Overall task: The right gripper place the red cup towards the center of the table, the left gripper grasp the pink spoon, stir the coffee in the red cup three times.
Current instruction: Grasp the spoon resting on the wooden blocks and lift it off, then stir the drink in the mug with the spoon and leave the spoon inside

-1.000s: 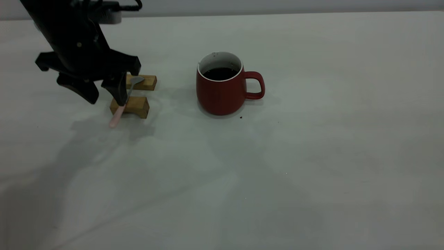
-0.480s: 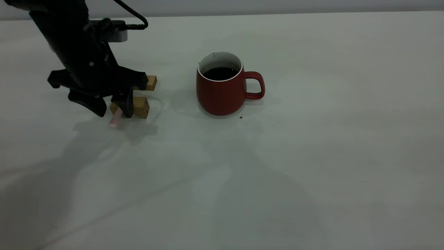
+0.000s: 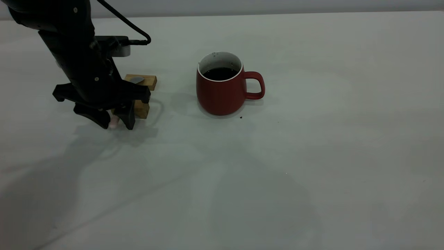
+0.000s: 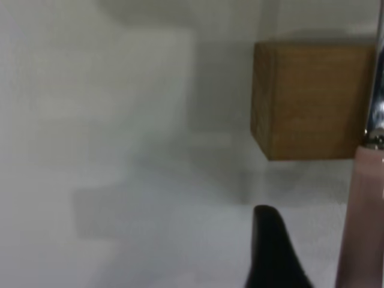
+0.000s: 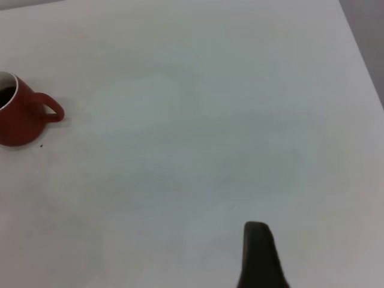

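Observation:
The red cup (image 3: 222, 92) stands upright near the middle of the table (image 3: 312, 156), handle to the right, with dark coffee (image 3: 219, 73) inside. The pink spoon (image 3: 113, 122) lies across two wooden blocks, its grey bowl (image 3: 137, 80) on the far block. My left gripper (image 3: 114, 123) is low at the table and open. Its fingers straddle the pink handle's end without closing on it. In the left wrist view the pink handle (image 4: 363, 222) runs beside one black fingertip (image 4: 273, 252). The right wrist view shows the cup (image 5: 21, 117) far off and one fingertip (image 5: 258, 258), nothing near it.
Two wooden blocks hold the spoon off the table: the far one (image 3: 147, 81) and the near one (image 3: 141, 108), the latter seen close in the left wrist view (image 4: 312, 102). A black cable (image 3: 133, 33) trails from the left arm. Tiny dark specks (image 3: 240, 117) lie beside the cup.
The left gripper has come down and slightly right, from above the blocks to table level around the spoon's handle end. Cup and spoon have not moved.

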You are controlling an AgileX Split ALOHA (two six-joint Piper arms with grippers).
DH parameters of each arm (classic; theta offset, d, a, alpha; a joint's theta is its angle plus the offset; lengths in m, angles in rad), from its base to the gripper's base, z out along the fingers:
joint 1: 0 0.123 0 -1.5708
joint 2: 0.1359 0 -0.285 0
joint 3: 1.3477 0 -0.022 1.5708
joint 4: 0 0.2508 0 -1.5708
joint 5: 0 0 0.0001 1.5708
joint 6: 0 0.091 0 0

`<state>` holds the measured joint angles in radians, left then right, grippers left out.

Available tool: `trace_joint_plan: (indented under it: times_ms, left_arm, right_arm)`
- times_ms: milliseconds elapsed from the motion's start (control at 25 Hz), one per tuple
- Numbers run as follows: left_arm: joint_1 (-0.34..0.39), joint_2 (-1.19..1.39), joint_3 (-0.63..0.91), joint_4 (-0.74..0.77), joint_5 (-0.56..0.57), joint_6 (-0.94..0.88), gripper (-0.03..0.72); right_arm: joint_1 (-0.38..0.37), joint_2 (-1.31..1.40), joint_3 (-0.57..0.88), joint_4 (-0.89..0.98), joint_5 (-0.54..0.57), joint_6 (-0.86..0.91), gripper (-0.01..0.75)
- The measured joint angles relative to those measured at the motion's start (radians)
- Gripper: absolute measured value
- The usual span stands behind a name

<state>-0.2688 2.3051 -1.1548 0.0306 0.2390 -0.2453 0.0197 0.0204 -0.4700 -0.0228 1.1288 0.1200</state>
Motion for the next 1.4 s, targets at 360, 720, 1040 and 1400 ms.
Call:
trace_joint_plan:
  times_ms: [360, 720, 1040, 1400]
  left_arm:
    - [-0.004, 0.001, -0.040, -0.010, 0.090, -0.060, 0.145]
    - [-0.053, -0.137, -0.127, -0.048, 0.276, -0.097, 0.145]
    - [-0.053, -0.263, -0.132, -0.230, 0.382, -0.127, 0.145]
    - [-0.053, -0.270, -0.132, -0.766, 0.447, 0.057, 0.145]
  right_arm:
    - [0.000, 0.000, 0.000, 0.000, 0.000, 0.000, 0.550]
    - [0.000, 0.000, 0.000, 0.001, 0.000, 0.000, 0.550]
    - [0.000, 0.000, 0.000, 0.001, 0.000, 0.000, 0.550]
    - [0.000, 0.000, 0.000, 0.001, 0.000, 0.000, 0.550]
